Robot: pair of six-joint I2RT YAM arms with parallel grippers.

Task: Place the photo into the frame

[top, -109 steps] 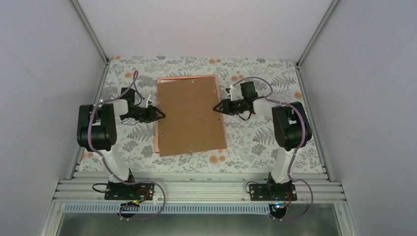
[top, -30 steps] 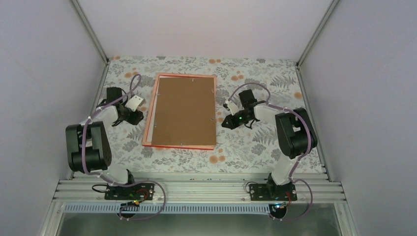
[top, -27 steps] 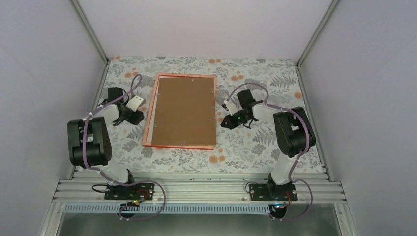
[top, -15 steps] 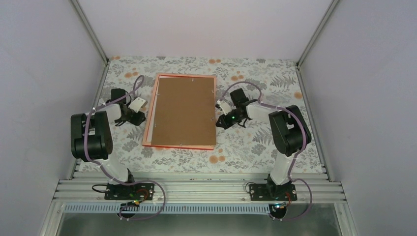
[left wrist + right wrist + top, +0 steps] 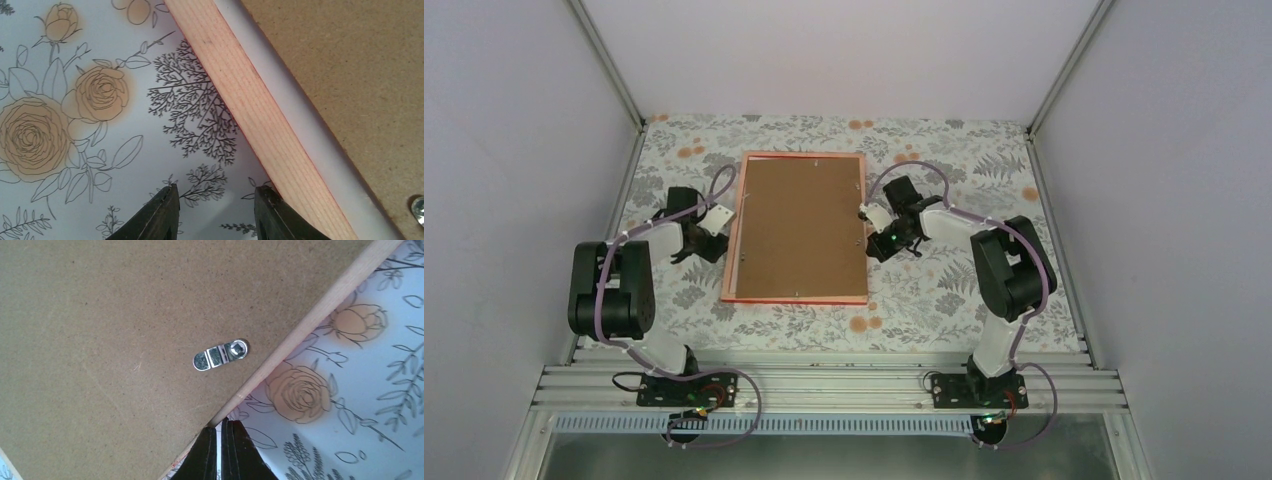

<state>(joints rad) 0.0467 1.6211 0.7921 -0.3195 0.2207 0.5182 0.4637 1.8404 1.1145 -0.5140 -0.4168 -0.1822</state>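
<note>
Frame (image 5: 804, 154) lying face down mid-worktop (image 5: 944, 290), brown backing board (image 5: 799, 225) sitting inside it. Clip (image 5: 221, 354) lying wholly on board, so fastening probably remaining. Photo not showing, likely hiding beneath board. Both arms reaching low, flanking frame. Left gripper (image 5: 216, 205) jaws standing partly apart, gripping nothing, touching left edge. Right gripper (image 5: 220, 440) jaws pressing closed, empty, touching right edge.

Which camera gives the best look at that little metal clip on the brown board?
The right wrist view: the metal clip sits mid-picture, sharp, screw head visible, on the brown board. The top view shows clips only as tiny specks; the left wrist view catches only a sliver of another in its corner.
</note>
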